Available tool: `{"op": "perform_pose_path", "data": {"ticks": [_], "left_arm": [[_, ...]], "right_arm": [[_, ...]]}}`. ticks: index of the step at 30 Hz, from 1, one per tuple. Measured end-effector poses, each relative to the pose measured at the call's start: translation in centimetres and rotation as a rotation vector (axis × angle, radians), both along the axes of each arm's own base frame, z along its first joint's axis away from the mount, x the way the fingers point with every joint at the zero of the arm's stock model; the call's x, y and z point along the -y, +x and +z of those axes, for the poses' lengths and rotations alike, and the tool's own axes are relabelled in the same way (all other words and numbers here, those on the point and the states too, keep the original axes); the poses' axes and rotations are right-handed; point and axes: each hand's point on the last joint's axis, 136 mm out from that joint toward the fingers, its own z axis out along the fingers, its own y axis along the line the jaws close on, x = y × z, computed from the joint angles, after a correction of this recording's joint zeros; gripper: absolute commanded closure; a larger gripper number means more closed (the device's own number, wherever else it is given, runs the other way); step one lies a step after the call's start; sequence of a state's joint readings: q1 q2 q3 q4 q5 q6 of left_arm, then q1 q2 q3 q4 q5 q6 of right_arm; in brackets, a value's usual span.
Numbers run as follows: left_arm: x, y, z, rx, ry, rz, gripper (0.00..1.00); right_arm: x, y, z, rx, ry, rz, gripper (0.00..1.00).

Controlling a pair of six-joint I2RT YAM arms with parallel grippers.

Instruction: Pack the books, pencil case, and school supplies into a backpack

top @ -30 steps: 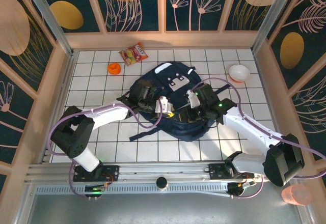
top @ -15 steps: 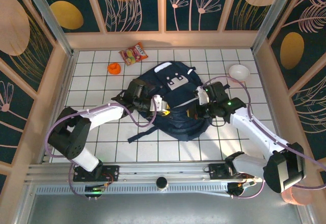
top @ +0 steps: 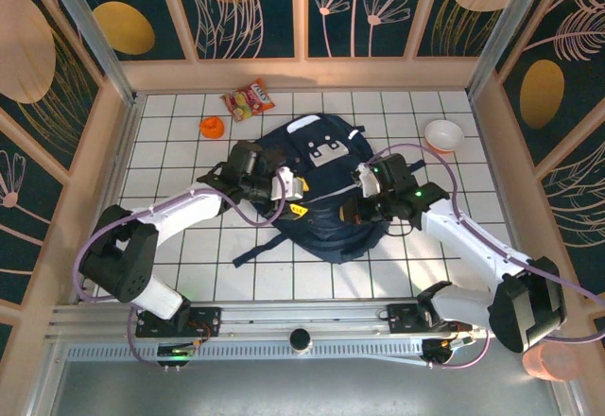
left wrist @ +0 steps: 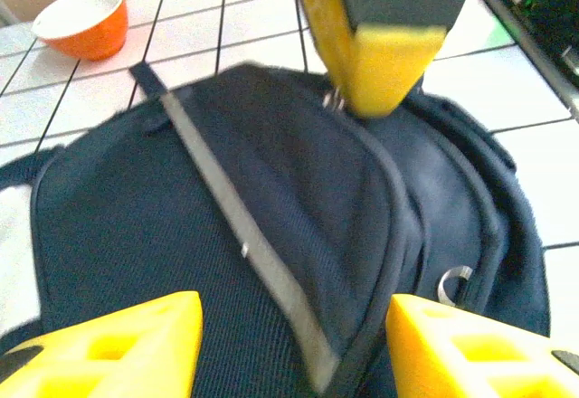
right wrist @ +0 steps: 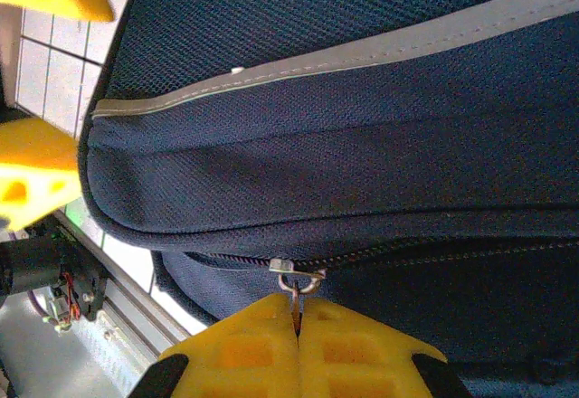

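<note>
The navy backpack (top: 326, 217) lies flat in the middle of the table, its pale stripe (left wrist: 244, 244) running across the fabric. My left gripper (top: 299, 199) (left wrist: 289, 335) is open over the left side of the backpack, with fabric and stripe between its yellow fingers (left wrist: 118, 348) but not pinched. My right gripper (right wrist: 298, 326) (top: 357, 210) is shut on the metal zipper pull (right wrist: 297, 291) at the backpack's right edge, and its yellow tips (left wrist: 384, 63) face the left gripper. The books, pencil case and school supplies are out of view.
A red-orange snack packet (top: 249, 100) and a small round orange object (top: 212, 128) lie at the back left. An orange bowl with a white inside (top: 442, 134) (left wrist: 86, 23) stands at the back right. A dark strap (top: 257, 248) trails off the backpack toward the front. Wooden walls ring the tiled table.
My left gripper has opened, letting go of the backpack fabric, and drawn back slightly to the left. My right gripper stays shut on the zipper pull and has shifted a little right.
</note>
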State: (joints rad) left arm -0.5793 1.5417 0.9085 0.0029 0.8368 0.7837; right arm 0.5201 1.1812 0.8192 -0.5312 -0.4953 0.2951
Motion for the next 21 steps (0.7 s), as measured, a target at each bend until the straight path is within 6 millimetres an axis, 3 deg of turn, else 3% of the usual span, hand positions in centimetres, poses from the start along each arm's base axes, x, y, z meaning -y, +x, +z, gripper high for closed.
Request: {"op": "perform_pose_path", "data": {"ticks": [6,12,18,21], "left_arm": [[3.2,-2.3,1.2,0.022,-0.001,-0.073,0.47],[4.7,-1.6,0.9,0.019,0.017,-0.051,0.60],[4.5,-0.8,-0.3,0.003,0.068,-0.005,0.50],[4.6,-0.4,-0.1,-0.006,0.076,0.017,0.50]], "right_arm": [[-0.1,0.1,-0.4,-0.012,-0.006,0.000,1.00],[-0.1,0.1,-0.4,-0.012,-0.006,0.001,1.00],[-0.1,0.1,-0.4,-0.013,-0.005,0.002,1.00],[-0.1,0.1,-0.4,-0.012,-0.005,0.002,1.00]]}}
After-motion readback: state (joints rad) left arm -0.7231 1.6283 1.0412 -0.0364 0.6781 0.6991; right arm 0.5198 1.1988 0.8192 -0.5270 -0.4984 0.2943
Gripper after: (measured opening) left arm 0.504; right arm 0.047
